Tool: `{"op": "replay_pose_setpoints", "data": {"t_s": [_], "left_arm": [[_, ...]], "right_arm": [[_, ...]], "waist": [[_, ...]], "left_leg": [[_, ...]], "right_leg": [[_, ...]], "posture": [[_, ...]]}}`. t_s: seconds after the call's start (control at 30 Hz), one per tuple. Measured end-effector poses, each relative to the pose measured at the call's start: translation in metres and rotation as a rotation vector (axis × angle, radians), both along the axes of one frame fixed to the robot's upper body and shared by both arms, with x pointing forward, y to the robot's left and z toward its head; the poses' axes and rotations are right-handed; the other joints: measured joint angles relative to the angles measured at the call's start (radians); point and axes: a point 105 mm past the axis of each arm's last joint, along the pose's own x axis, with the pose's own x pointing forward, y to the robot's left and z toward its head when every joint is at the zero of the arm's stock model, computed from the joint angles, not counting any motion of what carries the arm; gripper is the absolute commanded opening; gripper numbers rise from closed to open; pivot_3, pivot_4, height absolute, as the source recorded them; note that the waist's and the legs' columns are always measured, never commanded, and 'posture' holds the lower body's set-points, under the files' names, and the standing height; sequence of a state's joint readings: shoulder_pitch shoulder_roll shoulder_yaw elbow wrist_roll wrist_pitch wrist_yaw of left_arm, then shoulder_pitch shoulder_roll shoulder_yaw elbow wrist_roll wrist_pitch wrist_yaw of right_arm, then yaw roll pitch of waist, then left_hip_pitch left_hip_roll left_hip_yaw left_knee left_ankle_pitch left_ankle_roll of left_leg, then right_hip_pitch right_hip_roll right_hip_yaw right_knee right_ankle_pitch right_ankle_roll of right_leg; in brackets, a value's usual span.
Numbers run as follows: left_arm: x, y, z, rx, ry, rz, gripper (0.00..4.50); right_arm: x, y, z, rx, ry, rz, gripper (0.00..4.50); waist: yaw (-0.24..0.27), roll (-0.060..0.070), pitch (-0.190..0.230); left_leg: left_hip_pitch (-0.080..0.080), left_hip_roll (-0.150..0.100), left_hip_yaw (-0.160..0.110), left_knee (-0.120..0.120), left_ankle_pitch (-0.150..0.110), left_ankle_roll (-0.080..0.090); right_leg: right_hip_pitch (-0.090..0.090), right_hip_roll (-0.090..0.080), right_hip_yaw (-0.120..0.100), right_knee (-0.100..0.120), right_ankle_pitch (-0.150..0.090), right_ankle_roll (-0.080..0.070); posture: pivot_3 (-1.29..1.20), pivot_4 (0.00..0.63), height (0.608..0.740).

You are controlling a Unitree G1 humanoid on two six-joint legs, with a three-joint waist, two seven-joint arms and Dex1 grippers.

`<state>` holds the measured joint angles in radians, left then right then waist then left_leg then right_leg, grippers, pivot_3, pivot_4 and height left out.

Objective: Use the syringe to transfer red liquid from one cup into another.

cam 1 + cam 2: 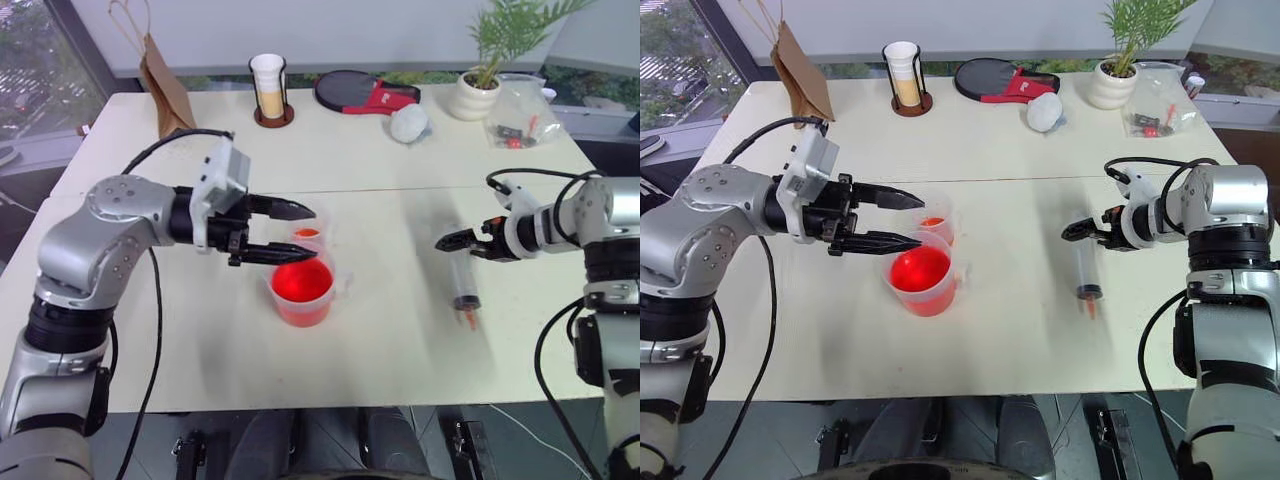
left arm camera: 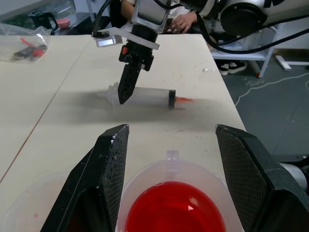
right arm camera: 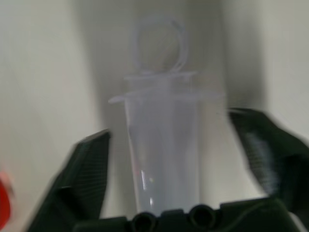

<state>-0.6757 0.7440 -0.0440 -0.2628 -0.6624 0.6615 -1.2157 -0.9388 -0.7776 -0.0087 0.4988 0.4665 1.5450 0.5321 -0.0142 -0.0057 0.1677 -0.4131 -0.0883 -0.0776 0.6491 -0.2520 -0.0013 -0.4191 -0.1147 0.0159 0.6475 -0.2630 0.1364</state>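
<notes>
The syringe (image 1: pixel 464 281) lies flat on the surface (image 1: pixel 400 340) at about 3 o'clock from the beaker (image 1: pixel 301 291), well apart from it, its orange-red tip pointing toward you at 6 o'clock. You can see the right gripper (image 1: pixel 447 240) hanging just over its plunger end; in the right wrist view its fingers (image 3: pixel 84 181) stand apart on either side of the clear barrel and do not clamp it.

The beaker holds the red liquid (image 1: pixel 300 280). The smaller cup (image 1: pixel 309 235) stands just behind it, at about 12 o'clock, with a little red at its bottom. Your left gripper (image 1: pixel 296 233) points toward 3 o'clock over the two cups, its fingers (image 2: pixel 104 174) spread wide with nothing between them; in the left wrist view they frame the beaker's rim.

Along the far edge, from 10 to 2 o'clock, you find a brown paper bag (image 1: pixel 165 85), a white cup in a dark holder (image 1: pixel 270 90), a red and black paddle (image 1: pixel 365 93), a potted plant (image 1: pixel 480 75) and a clear bag (image 1: pixel 520 115).
</notes>
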Motion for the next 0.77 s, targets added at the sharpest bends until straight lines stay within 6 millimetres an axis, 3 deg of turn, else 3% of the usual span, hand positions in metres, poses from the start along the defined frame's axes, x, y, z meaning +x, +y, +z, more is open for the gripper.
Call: {"op": "replay_pose_setpoints", "data": {"t_s": [0.13,0.2,0.3,0.37,0.4,0.47,0.57,0.63,0.7,0.77], "left_arm": [[0.008,0.009,0.003,-0.025,0.011,0.057,2.94],[0.020,0.026,0.006,-0.048,0.022,0.151,2.94],[0.040,0.090,0.014,-0.103,0.036,0.440,2.94],[0.037,0.123,0.012,-0.125,0.055,0.576,2.94],[0.034,0.132,0.006,-0.137,0.083,0.617,2.94],[0.029,0.140,-0.012,-0.150,0.148,0.663,2.94],[0.017,0.150,-0.058,-0.164,0.277,0.748,2.94],[0.010,0.155,-0.086,-0.172,0.364,0.800,2.94],[0.007,0.157,-0.098,-0.175,0.397,0.831,2.94],[0.008,0.159,-0.096,-0.175,0.381,0.853,2.94]], "right_arm": [[0.004,-0.002,0.001,-0.023,-0.051,0.013,4.42],[0.010,-0.007,0.015,-0.037,-0.197,0.078,4.42],[0.005,-0.035,0.073,-0.052,-0.551,0.197,4.42],[-0.010,-0.060,0.100,-0.129,-0.749,0.240,4.42],[-0.015,-0.066,0.100,-0.149,-0.807,0.263,4.42],[-0.019,-0.075,0.081,-0.212,-0.815,0.287,4.42],[-0.025,-0.098,0.036,-0.302,-0.754,0.232,4.42],[-0.031,-0.109,0.016,-0.313,-0.726,0.189,4.42],[-0.033,-0.112,0.010,-0.306,-0.732,0.172,4.42],[-0.033,-0.112,0.011,-0.297,-0.742,0.168,4.42]], "waist": [[0.000,0.000,0.000],[0.000,0.002,0.001],[-0.003,0.004,0.003],[-0.004,0.001,0.001],[-0.003,-0.001,0.000],[-0.005,-0.001,0.000],[-0.002,0.000,-0.001],[0.001,0.000,0.000],[0.004,0.000,0.000],[0.004,0.000,-0.001]], "left_leg": [[0.000,0.000,0.000,0.000,0.000,0.001],[0.000,0.000,0.000,0.000,-0.002,0.003],[-0.001,0.000,0.001,-0.002,-0.002,0.003],[0.000,0.001,0.001,-0.003,-0.002,0.003],[0.003,0.001,0.001,-0.003,-0.003,0.004],[0.006,0.001,0.003,-0.001,-0.006,0.009],[0.009,-0.001,0.005,-0.001,-0.006,0.009],[0.010,0.000,0.005,-0.001,-0.005,0.008],[0.010,0.000,0.003,0.000,-0.005,0.007],[0.010,0.000,0.003,0.000,-0.005,0.007]], "right_leg": [[0.000,0.000,0.000,0.000,0.000,0.000],[-0.001,0.000,0.000,0.000,0.000,0.000],[-0.004,0.000,-0.001,0.001,-0.001,0.002],[-0.003,0.001,-0.001,0.001,-0.001,0.002],[0.001,0.001,-0.001,0.000,-0.001,0.002],[0.007,-0.001,-0.001,-0.004,-0.001,0.002],[0.010,-0.004,0.001,-0.005,-0.001,0.002],[0.010,-0.004,0.001,-0.004,-0.001,0.001],[0.010,-0.003,0.001,-0.004,-0.001,0.001],[0.010,-0.004,0.001,-0.004,-0.001,0.001]], "posture": [[0.00,0.150,0.739],[0.00,0.150,0.739],[0.00,0.150,0.739],[0.00,0.150,0.739],[0.00,0.150,0.739],[0.00,0.150,0.739],[0.00,0.150,0.739],[0.00,0.150,0.739],[0.00,0.150,0.739],[0.00,0.150,0.739]]}}
